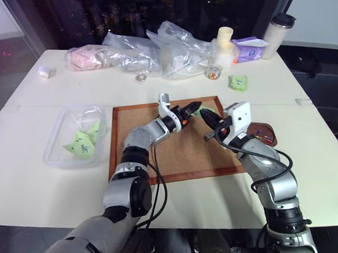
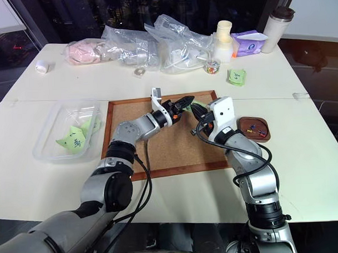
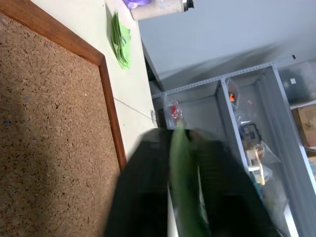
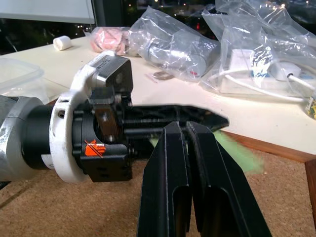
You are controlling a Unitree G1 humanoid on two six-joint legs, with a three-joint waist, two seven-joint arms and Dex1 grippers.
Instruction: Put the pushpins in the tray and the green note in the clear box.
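From the head views, the left tool (image 2: 186, 102) and right tool (image 2: 198, 111) met above the corkboard (image 2: 158, 146), the left closing on the green note (image 2: 197, 108), the right shut. The left wrist view showed that note (image 3: 183, 187) edge-on between closing fingers. In the right wrist view it (image 4: 237, 150) lay behind the shut right tool (image 4: 186, 129).

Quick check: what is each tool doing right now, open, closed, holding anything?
Left tool: closing on the green note.
Right tool: closed, not pinching the green note.
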